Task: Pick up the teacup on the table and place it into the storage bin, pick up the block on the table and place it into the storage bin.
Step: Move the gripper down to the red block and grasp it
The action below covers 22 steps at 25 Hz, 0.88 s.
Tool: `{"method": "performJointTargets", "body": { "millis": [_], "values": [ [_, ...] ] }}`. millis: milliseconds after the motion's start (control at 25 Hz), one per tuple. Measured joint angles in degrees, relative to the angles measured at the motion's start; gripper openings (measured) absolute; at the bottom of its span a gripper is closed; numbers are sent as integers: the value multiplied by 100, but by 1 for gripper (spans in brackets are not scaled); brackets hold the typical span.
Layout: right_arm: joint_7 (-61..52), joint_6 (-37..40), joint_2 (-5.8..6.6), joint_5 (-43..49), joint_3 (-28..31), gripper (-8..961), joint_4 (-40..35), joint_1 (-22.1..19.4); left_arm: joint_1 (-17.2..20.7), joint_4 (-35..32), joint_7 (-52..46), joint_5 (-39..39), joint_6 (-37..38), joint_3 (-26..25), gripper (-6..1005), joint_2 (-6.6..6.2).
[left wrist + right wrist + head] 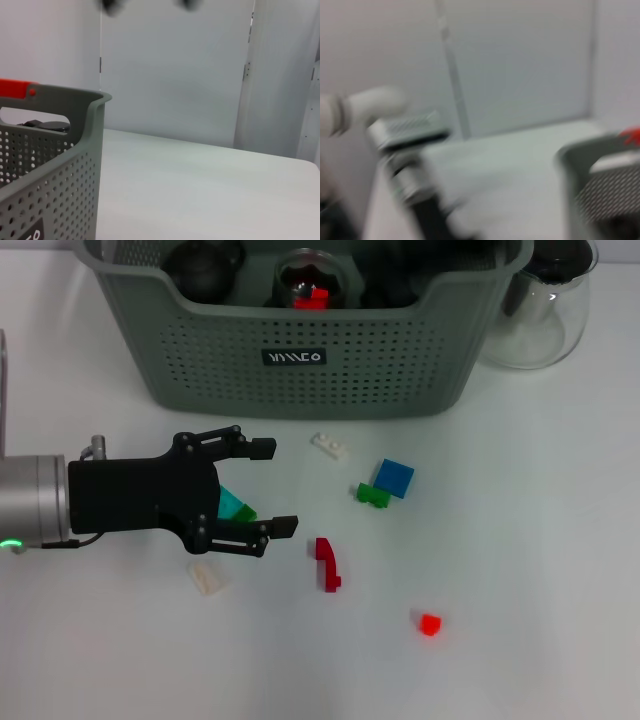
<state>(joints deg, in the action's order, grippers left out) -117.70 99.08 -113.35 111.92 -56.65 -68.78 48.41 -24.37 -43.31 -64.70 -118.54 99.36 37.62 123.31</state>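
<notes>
The grey-green storage bin [310, 360] stands at the back of the table, and its wall [55, 170] shows at the left side of the left wrist view. Inside it a clear glass teacup [305, 280] holds a red piece, with dark round things beside it. My left gripper [273, 487] hovers open over the table in front of the bin. A teal block [236, 506] lies between its fingers near the palm, not gripped. More blocks lie loose: white [328, 446], blue [395, 478], green [373, 495], a red one [327, 563], a small red one [429, 623] and a cream one [208, 578]. My right gripper is out of view.
A clear glass carafe [545, 310] stands right of the bin at the back. White table [520, 570] stretches to the right and front of the blocks. The right wrist view shows a corner of the bin [600, 195] and the left arm [400, 150], both blurred.
</notes>
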Motion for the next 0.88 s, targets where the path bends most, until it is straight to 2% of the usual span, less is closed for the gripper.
{"method": "performJointTargets", "body": {
  "millis": [200, 360, 440, 480, 520, 600, 640, 680, 720, 880],
  "values": [
    [123, 1084, 32, 512, -39, 797, 22, -264, 12, -2, 1, -3, 5, -1, 865, 0],
    [82, 1374, -144, 1520, -313, 794, 167, -253, -9, 6, 2, -3, -34, 1, 864, 0],
    [21, 1360, -322, 2197, -653, 792, 286, -158, -21, 20, 1, 9, -51, 0, 864, 0],
    [4, 1268, -546, 2719, -942, 791, 371, -31, -26, 30, -6, 31, -58, -2, 863, -1],
    [4, 1268, -546, 2719, -942, 791, 371, -31, -26, 30, -6, 31, -58, -2, 863, -1],
    [-38, 1153, -708, 2982, -1332, 791, 492, 103, -40, 34, -13, 35, -65, 0, 863, 4],
    [-99, 1020, -741, 3014, -1596, 791, 584, 172, -46, 34, -14, 36, -67, -1, 862, 8],
    [-296, 723, -733, 2831, -2231, 791, 779, 271, -52, 35, -15, 37, -70, 0, 862, 14],
    [-296, 723, -733, 2831, -2231, 791, 779, 271, -57, 37, -15, 37, -70, -2, 862, 18],
    [-551, 229, -740, 2682, -3269, 791, 901, 335, -58, 42, -17, 40, -116, -11, 861, 38]
  ]
}}
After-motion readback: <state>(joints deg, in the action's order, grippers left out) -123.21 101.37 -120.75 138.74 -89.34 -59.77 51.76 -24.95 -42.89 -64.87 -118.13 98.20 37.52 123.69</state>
